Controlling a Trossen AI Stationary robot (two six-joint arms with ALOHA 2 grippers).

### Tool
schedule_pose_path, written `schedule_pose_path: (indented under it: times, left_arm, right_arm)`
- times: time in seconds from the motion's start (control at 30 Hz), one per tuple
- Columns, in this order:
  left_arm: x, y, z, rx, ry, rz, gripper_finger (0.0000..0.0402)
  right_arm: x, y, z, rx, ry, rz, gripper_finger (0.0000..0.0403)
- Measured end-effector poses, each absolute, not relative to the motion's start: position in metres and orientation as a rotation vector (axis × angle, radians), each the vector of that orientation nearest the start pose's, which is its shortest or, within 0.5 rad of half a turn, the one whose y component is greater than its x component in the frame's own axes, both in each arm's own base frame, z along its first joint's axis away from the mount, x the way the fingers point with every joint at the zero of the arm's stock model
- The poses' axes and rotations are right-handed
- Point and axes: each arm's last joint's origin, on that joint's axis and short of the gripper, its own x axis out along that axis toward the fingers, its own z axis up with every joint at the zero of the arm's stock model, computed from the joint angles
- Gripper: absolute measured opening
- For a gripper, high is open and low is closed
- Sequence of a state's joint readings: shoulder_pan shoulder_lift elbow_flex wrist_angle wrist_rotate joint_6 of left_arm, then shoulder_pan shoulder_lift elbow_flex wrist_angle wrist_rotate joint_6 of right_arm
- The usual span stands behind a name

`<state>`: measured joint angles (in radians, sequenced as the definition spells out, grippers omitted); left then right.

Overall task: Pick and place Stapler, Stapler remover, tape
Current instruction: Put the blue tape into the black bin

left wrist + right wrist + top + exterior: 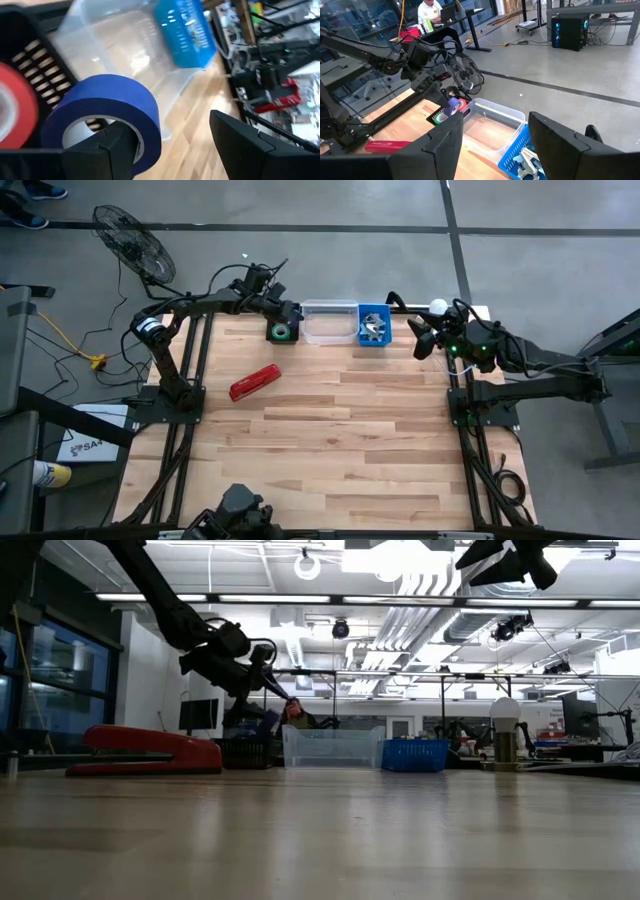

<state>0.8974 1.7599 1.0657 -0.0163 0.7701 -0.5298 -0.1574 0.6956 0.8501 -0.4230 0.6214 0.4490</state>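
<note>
The red stapler [255, 382] lies flat on the wood table, left of centre, also seen low [150, 750]. A blue tape roll [107, 100] is at my left gripper [172, 125], which is open over the black basket [281, 331] at the far edge. That basket holds a red roll [15, 110] and a green roll [439, 118]. The staple remover [375, 328] lies in the blue basket [360, 313]. My right gripper [420, 338] is open, in the air right of the blue basket, touching nothing. My left gripper has one finger [107, 147] reaching into the hole [85, 132] of the blue tape roll, with the other finger standing well apart from the roll. The roll sits around that fingertip above the black basket; whether it also rests on the basket I cannot tell.
A clear plastic bin [329, 323] stands between the black and blue baskets along the far edge. Bare wood [340, 440] stretches from the middle of the table toward the near edge. A floor fan [135, 242] stands beyond the table's far left corner.
</note>
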Motion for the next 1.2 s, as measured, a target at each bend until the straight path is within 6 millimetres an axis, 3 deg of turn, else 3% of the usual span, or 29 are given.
schedule_pose_path:
  times: [0.3, 0.6, 0.97, 1.2]
  left_arm:
    - [0.241, 0.273, 0.192, -1.078, 0.451, 0.374, 0.0234]
    - [0.24, 0.272, 0.191, -1.079, 0.467, 0.347, 0.0234]
    - [0.221, 0.283, 0.199, -1.073, 0.432, 0.437, 0.0234]
    - [0.227, 0.279, 0.213, -1.113, 0.364, 0.319, 0.0234]
  right_arm:
    - [0.136, -0.039, 0.345, 0.374, 0.092, -0.819, 0.0216]
    - [0.144, -0.039, 0.34, 0.372, 0.132, -0.805, 0.0216]
    - [0.146, -0.04, 0.339, 0.374, 0.138, -0.804, 0.0217]
    - [0.146, -0.04, 0.339, 0.374, 0.137, -0.806, 0.0216]
